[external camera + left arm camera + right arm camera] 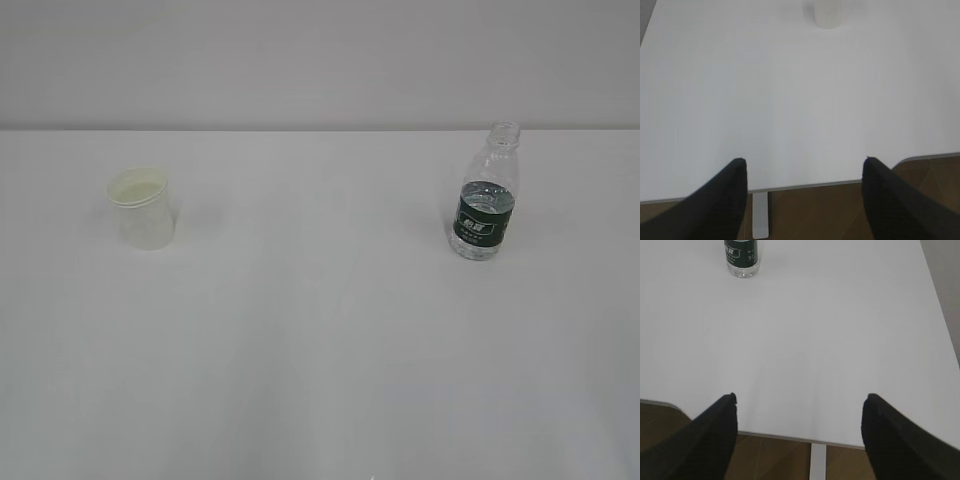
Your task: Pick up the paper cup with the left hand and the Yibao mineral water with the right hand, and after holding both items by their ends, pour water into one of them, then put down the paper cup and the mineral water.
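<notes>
Neither arm shows in the exterior view, and each wrist view cuts off its target: only the base of the paper cup [827, 15] and the lower labelled part of the Yibao mineral water [741, 257] appear. The cream cup [143, 207] stands upright at table [320, 340] left; the capless, green-labelled bottle [486, 193] stands right (water partway up). The left hand [805, 172] and right hand [800, 407] are spread wide, empty, at the near edge.

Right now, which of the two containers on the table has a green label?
The Yibao mineral water, the clear bottle on the right; the paper cup is plain white.
</notes>
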Robot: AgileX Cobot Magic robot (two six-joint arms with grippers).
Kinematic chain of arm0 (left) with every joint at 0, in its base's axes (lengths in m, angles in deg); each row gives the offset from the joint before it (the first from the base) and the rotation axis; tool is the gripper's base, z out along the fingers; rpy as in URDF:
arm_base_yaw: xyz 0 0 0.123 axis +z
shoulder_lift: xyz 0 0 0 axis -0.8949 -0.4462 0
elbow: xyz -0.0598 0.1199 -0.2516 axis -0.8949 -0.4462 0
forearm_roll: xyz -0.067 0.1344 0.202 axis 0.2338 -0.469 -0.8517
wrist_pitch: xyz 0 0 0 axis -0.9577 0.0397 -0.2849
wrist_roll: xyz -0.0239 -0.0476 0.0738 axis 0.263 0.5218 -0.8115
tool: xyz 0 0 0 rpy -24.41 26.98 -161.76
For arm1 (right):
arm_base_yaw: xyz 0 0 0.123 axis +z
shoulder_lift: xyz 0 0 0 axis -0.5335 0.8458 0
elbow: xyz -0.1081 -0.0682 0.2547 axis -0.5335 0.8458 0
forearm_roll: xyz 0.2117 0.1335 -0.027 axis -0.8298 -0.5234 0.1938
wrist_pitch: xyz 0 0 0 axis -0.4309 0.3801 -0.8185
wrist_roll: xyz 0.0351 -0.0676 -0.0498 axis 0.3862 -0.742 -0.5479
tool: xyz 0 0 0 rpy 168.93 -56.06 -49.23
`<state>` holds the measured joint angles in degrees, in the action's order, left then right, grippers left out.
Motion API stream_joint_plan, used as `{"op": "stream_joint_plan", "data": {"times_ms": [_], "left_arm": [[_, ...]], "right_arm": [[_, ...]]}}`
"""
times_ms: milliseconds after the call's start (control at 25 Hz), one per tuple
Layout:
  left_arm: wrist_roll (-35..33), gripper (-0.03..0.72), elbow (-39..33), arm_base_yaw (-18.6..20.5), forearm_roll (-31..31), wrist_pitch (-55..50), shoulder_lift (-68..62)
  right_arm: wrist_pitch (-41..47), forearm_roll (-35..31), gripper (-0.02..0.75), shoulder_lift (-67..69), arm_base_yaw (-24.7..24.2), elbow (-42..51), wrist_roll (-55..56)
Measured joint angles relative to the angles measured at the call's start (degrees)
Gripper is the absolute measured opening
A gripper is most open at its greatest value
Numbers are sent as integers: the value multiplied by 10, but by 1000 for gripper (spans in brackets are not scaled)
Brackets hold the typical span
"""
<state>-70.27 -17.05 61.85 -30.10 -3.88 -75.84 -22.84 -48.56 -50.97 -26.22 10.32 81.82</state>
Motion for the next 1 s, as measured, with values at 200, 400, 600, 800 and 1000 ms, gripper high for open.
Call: {"op": "stream_joint_plan", "data": {"times_ms": [200,400,600,800,1000], "left_arm": [[0,512,0,0,0,0,0],[0,512,0,0,0,0,0],[0,512,0,0,0,0,0],[0,511,0,0,0,0,0],[0,511,0,0,0,0,0]], "right_arm": [[0,0,586,0,0,0,0],[0,0,586,0,0,0,1],[0,2,586,0,0,0,1],[0,2,586,0,0,0,1],[0,2,586,0,0,0,1]]}}
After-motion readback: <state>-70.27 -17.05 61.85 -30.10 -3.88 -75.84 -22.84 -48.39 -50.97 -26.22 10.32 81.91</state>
